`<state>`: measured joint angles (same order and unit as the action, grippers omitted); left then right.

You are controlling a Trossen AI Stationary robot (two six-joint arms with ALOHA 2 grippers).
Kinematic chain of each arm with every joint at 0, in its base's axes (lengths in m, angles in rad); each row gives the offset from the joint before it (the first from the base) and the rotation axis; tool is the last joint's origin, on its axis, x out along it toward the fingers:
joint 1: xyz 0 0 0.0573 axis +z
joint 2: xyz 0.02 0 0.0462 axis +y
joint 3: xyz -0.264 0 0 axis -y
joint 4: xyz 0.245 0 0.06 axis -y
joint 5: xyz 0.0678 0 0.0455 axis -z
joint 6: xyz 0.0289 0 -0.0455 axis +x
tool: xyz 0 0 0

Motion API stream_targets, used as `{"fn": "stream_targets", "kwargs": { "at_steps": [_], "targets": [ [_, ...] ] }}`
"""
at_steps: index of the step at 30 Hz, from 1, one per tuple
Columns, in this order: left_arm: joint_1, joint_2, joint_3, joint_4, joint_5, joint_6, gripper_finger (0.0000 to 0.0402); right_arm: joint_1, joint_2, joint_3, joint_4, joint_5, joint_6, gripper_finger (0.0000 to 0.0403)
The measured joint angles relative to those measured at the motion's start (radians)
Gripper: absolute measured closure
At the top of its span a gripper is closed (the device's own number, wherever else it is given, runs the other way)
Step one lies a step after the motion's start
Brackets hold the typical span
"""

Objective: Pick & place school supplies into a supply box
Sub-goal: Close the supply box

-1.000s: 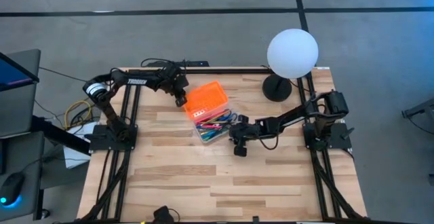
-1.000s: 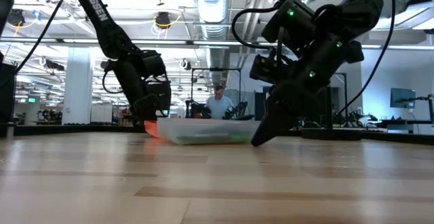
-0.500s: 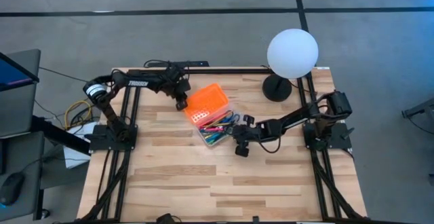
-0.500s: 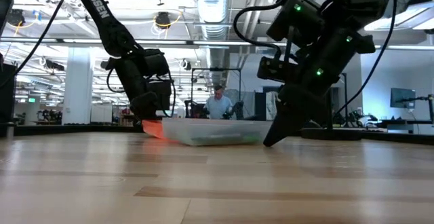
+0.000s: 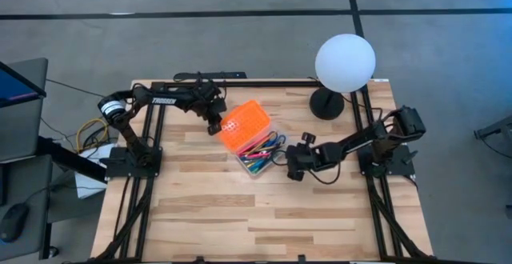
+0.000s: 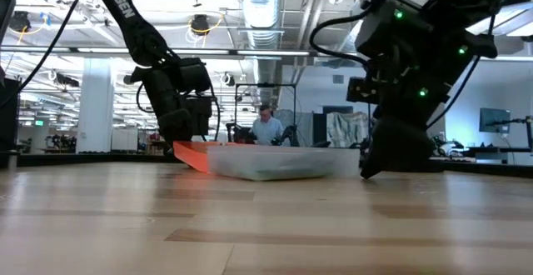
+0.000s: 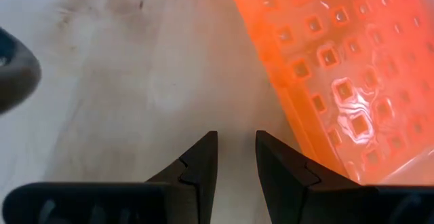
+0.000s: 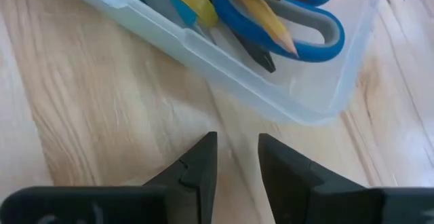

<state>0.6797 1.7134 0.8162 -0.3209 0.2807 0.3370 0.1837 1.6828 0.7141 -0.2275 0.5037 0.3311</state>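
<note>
The supply box lies open mid-table. Its clear tray (image 5: 261, 154) holds the school supplies, among them blue-handled scissors (image 8: 319, 37) and a yellow pencil (image 8: 271, 22). Its orange lid (image 5: 242, 125) is folded out toward the far left. My left gripper (image 5: 214, 126) stands at the lid's far-left edge, its fingers slightly open with nothing between them (image 7: 236, 149). My right gripper (image 5: 291, 168) stands just right of the tray, pointing at its clear wall (image 8: 271, 95) from a short gap away. It is slightly open and holds nothing (image 8: 237, 149). My left gripper comes steeply from above. The outer side of one finger (image 7: 291, 176) stands against the orange lid's outer edge (image 7: 298, 139). Whether they really touch I cannot tell. The lid slants up from the tray on that side (image 6: 193, 152).
A white globe lamp (image 5: 345, 62) on a black base (image 5: 326, 104) stands at the far right corner. The near half of the wooden table (image 5: 256, 216) is bare. Beyond the table, in the low view, a person (image 6: 266, 129) sits far off.
My left gripper has gone toward the table's near side along with the lid. The whole box has slid a little the same way. My right gripper has drawn back from the tray toward the right edge, and its wrist has turned.
</note>
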Motion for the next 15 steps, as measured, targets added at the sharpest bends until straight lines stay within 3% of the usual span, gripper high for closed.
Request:
{"fn": "stream_targets", "kwargs": {
  "at_steps": [15],
  "targets": [
    [-0.102, 0.001, -0.001, -0.048, 0.028, 0.005, 0.0308, 0.001, 0.003, -0.034, 0.07, 0.006, -0.094, 0.0301]
  ]
}}
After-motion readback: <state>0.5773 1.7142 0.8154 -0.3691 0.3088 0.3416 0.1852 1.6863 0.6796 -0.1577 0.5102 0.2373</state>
